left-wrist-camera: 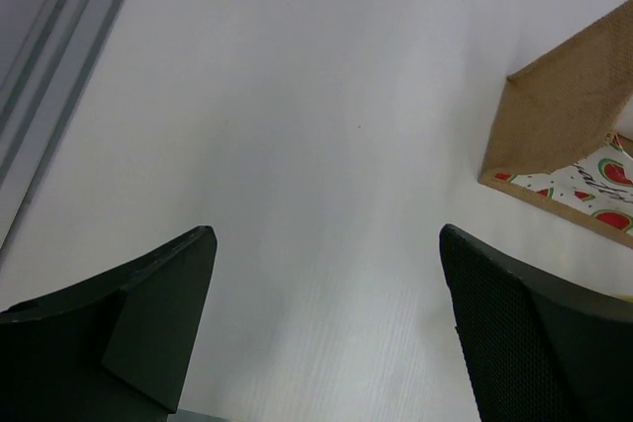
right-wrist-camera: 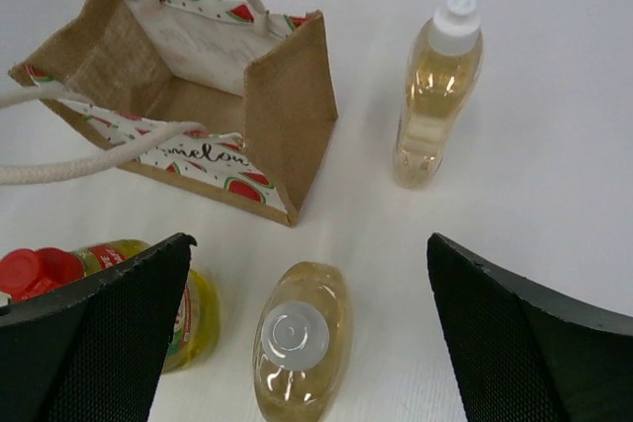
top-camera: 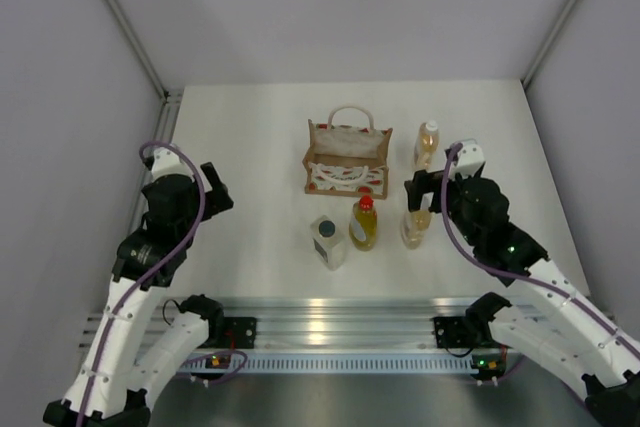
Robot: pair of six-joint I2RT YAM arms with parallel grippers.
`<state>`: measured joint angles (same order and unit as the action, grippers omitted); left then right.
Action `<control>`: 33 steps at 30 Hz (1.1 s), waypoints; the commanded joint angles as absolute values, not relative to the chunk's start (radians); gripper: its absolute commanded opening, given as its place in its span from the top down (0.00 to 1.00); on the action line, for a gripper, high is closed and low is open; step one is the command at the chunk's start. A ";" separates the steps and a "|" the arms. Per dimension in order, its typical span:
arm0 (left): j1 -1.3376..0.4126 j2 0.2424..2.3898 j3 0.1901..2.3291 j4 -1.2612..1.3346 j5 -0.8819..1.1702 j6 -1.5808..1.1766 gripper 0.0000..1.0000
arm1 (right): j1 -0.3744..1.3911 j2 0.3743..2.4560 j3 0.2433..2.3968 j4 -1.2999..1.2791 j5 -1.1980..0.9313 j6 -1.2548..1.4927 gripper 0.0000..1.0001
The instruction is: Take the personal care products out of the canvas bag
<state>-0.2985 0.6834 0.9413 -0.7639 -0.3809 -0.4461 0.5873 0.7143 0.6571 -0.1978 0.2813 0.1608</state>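
Observation:
The canvas bag (top-camera: 347, 157) stands upright at mid-table, open at the top, and its inside (right-wrist-camera: 188, 96) looks empty. All the personal care products stand on the table outside it. One slim amber bottle with a white cap (top-camera: 427, 143) (right-wrist-camera: 435, 96) is to the bag's right. A second one (top-camera: 413, 227) (right-wrist-camera: 300, 338) stands directly under my right gripper (top-camera: 427, 194) (right-wrist-camera: 309, 244), whose jaws are open wide on either side and not touching it. The red-capped yellow bottle (top-camera: 364, 222) (right-wrist-camera: 198, 308) and the pale bottle with the grey cap (top-camera: 328, 240) stand in front of the bag. My left gripper (top-camera: 218, 189) (left-wrist-camera: 326, 231) hangs open over bare table, left of the bag (left-wrist-camera: 564, 106).
White enclosure walls stand on the left, right and far sides of the table (top-camera: 250, 147). A metal rail (top-camera: 340, 319) with both arm bases runs along the near edge. A frame strip (left-wrist-camera: 49, 76) borders the table's left side.

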 commanded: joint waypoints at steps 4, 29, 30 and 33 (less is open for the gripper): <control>-0.218 0.684 0.950 -0.739 -0.377 -0.449 0.01 | 0.595 0.710 0.830 -0.362 0.412 0.167 0.01; -0.250 0.518 0.923 -0.742 -0.413 -0.342 0.01 | 0.595 0.471 0.939 -0.793 0.722 0.159 0.01; -0.268 0.515 0.920 -0.741 -0.410 -0.338 0.01 | 0.595 0.456 0.934 -0.796 0.719 0.163 0.00; -0.299 0.500 0.911 -0.741 -0.426 -0.327 0.01 | 0.597 0.413 0.939 -0.804 0.733 0.170 0.01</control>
